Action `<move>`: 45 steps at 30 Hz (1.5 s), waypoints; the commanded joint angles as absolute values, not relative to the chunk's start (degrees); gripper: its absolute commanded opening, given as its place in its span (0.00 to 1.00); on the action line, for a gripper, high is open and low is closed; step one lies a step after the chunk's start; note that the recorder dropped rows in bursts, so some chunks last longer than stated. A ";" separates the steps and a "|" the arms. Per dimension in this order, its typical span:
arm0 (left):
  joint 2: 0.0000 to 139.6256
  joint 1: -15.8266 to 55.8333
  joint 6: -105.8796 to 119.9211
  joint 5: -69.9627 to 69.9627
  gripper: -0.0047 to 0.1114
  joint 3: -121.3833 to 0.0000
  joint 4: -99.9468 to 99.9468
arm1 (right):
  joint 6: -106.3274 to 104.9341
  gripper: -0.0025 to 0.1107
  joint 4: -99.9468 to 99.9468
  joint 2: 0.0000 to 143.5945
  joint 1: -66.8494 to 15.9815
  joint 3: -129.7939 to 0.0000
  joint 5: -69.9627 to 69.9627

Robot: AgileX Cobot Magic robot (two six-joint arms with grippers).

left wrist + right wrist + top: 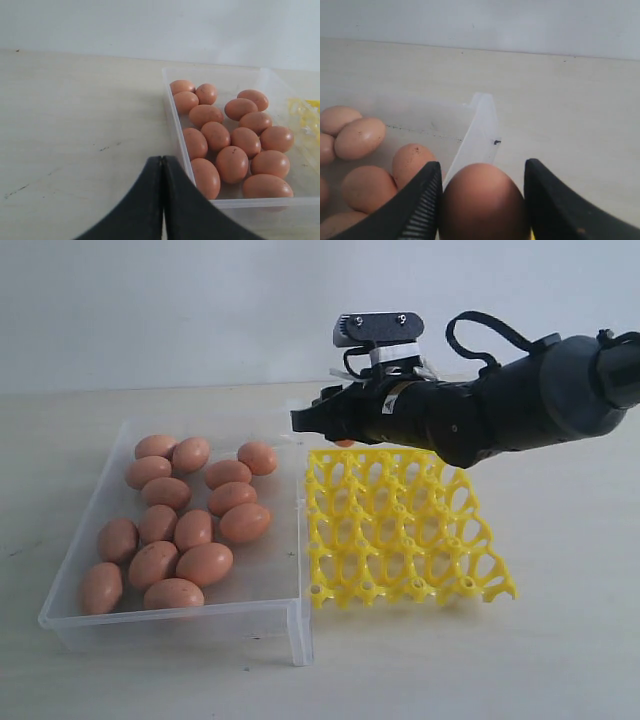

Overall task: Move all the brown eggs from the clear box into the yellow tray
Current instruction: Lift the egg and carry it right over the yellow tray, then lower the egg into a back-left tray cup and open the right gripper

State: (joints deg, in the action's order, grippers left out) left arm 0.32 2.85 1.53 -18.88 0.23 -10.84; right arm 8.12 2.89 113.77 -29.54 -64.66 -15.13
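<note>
Now ribbed black right fingers (420, 205) pinch one smooth matte brown egg (482, 200); left fingers (140, 210) sit pressed together.

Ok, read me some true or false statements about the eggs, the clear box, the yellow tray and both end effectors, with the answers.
1. The right end effector grips a smooth orange-brown egg. True.
2. The bright yellow plastic lattice tray has eggs in several cups. False: no cup that shows holds an egg.
3. The left end effector is shut, holding nothing. True.
4. The shallow clear plastic box is empty. False: many brown eggs lie in it.
5. The tray sits inside the box. False: it stands beside the box on the table.
</note>
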 commanded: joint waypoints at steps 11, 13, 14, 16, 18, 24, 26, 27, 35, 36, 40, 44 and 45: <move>0.00 2.79 1.65 -18.29 0.04 0.00 -11.26 | 8.18 0.10 0.42 117.70 -29.30 -65.50 -20.95; 0.00 2.79 1.65 -18.29 0.04 0.00 -11.26 | 8.59 0.10 -0.32 118.46 -29.30 -66.69 -19.83; 0.00 2.79 1.65 -18.29 0.04 0.00 -11.26 | 9.12 0.10 -1.01 118.80 -29.30 -67.23 -19.55; 0.00 2.79 1.65 -18.29 0.04 0.00 -11.26 | 10.59 0.10 -3.08 119.30 -29.30 -68.23 -19.39; 0.00 2.79 1.65 -18.29 0.04 0.00 -11.26 | 10.73 0.10 -3.39 119.43 -29.30 -68.48 -19.39; 0.00 2.79 1.65 -18.29 0.04 0.00 -11.26 | 10.73 0.10 -3.38 119.43 -29.30 -68.47 -17.70; 0.00 2.79 1.65 -18.29 0.04 0.00 -11.26 | 10.73 0.10 -3.80 119.75 -29.30 -68.47 -16.88; 0.00 2.79 1.65 -18.29 0.04 0.00 -11.26 | 10.73 0.10 -4.22 119.78 -29.30 -68.47 -16.59; 0.00 2.79 1.65 -18.29 0.04 0.00 -11.26 | 10.62 0.10 -5.31 119.87 -29.30 -68.47 -14.53; 0.00 2.79 1.65 -18.29 0.04 0.00 -11.26 | 10.62 0.10 -5.40 119.87 -29.30 -68.47 -14.28; 0.00 2.79 1.65 -18.29 0.04 0.00 -11.26 | 10.74 0.10 -6.07 119.87 -29.30 -68.47 -13.75; 0.00 2.79 1.65 -18.29 0.04 0.00 -11.26 | 10.74 0.10 -6.20 119.87 -29.30 -68.47 -13.31; 0.00 2.79 1.65 -18.29 0.04 0.00 -11.26 | 10.97 0.10 -6.20 119.87 -29.30 -68.47 -13.38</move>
State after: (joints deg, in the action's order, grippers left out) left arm 0.32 2.85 1.53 -18.88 0.23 -10.84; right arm 10.69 -5.65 120.02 -29.54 -68.00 -13.16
